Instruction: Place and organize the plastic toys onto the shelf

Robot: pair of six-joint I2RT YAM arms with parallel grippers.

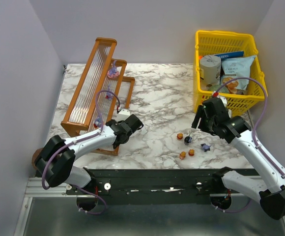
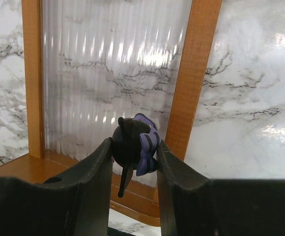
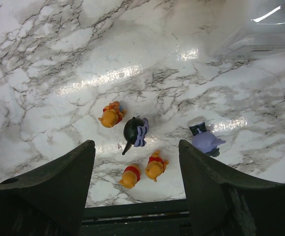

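The left pincer (image 2: pixel 132 153) pinches a black plastic figurine with a purple bow (image 2: pixel 128 140) before the orange-framed ribbed shelf (image 2: pixel 194 73). The right pincer (image 3: pixel 135 145) hangs spread above five small plastic toys (image 3: pixel 110 116) on the marble desk (image 3: pixel 59 59).

Ahead of your left hand (image 2: pixel 133 150), filled by a black toy (image 2: pixel 130 142), the shelf (image 2: pixel 32 73) offers an open ribbed tier (image 2: pixel 103 64), with a wooden rail (image 2: pixel 191 78) close on the right. Under your right hand (image 3: pixel 136 147), five toys (image 3: pixel 110 115) crowd the tabletop (image 3: pixel 44 59). Open marble lies beyond them, and a basket (image 1: pixel 226 44) stands ahead-right.
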